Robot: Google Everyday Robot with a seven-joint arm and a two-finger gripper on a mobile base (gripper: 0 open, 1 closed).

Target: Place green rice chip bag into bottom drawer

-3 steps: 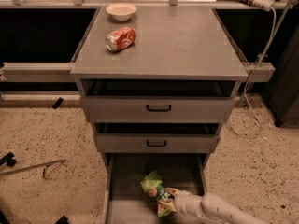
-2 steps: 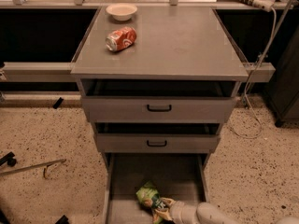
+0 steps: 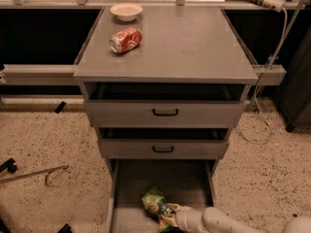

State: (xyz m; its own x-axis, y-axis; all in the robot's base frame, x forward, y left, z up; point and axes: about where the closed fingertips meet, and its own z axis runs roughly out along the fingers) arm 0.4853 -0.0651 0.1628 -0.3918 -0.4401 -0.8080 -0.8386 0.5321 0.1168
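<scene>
Hand (image 3: 171,218) clamps near end of green rice chip bag (image 3: 154,202) (lying in bottom drawer (image 3: 187,177)).

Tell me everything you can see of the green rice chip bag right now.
The green rice chip bag is a crumpled light-green foil packet with a darker logo patch and tan print. It sits inside the open bottom drawer, over its grey floor. The end effector meets its lower right end; whether the bag rests on the floor is unclear.
</scene>
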